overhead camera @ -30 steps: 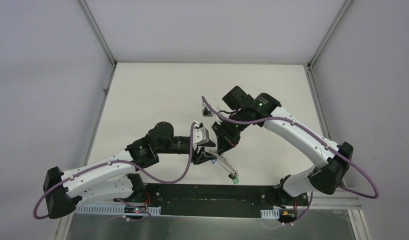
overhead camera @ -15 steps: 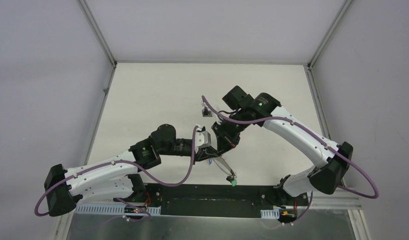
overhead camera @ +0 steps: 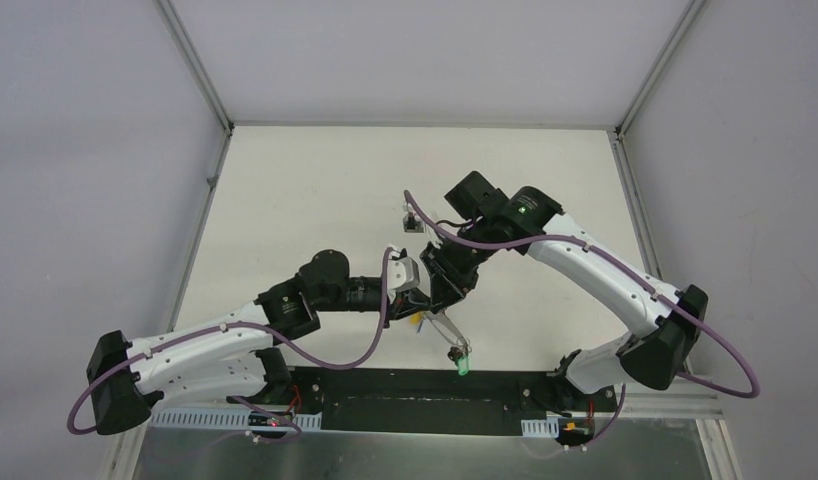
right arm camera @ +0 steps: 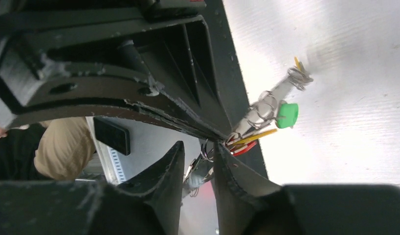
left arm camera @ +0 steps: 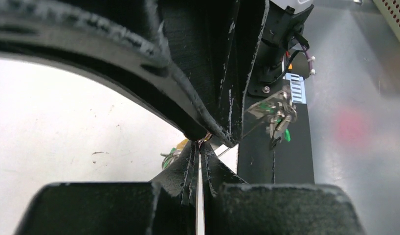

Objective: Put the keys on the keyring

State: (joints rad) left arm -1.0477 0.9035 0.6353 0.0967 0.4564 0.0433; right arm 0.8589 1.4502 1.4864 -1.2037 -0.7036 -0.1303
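Nearest the arm bases, a green-headed key [overhead camera: 463,362] is dangling at the low end of the keyring [overhead camera: 446,334], which is slanting toward 5 o'clock from the two grippers. The left gripper [left arm camera: 199,155] is pressing its fingers tight together, though what they are pinching cannot be told. At its 3 o'clock, the right gripper [right arm camera: 200,151] is standing slightly parted, with a yellow key [right arm camera: 259,135] and a red key [right arm camera: 245,148] just beyond its tips.

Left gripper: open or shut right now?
Shut. In the left wrist view the left gripper has its fingers pressed together, only a thin bright sliver between them. What they pinch, if anything: cannot tell.
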